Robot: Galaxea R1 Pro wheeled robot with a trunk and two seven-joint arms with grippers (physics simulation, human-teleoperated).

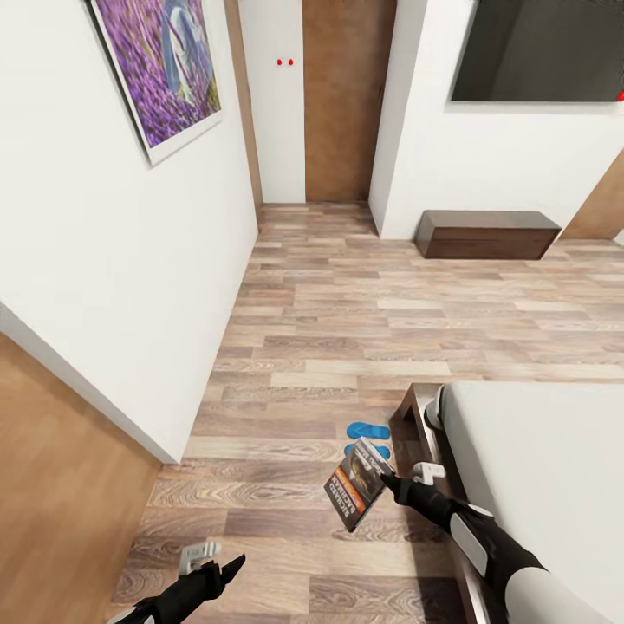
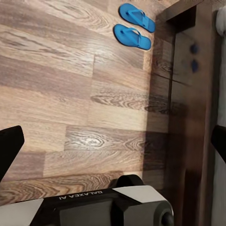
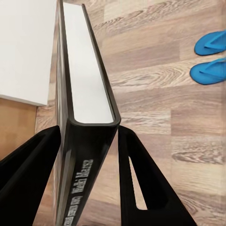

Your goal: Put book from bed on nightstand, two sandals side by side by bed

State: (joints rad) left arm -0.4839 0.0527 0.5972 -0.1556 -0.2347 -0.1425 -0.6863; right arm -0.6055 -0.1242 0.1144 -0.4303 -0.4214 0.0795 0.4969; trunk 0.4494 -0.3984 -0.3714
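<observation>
Lower centre, the right gripper (image 1: 387,478) pinches the book (image 1: 357,484), half-hiding two sandals (image 1: 367,431); left gripper (image 1: 227,568) gapes empty.

Even, bright, diffuse light; soft shadow on the floor (image 2: 155,136) beside the bed frame (image 2: 188,94); slight render softness, wide-angle slant at edges

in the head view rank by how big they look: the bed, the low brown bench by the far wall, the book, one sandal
1. bed
2. bench, though it is farther off
3. book, held in the right gripper
4. sandal, partly hidden by the book
</observation>
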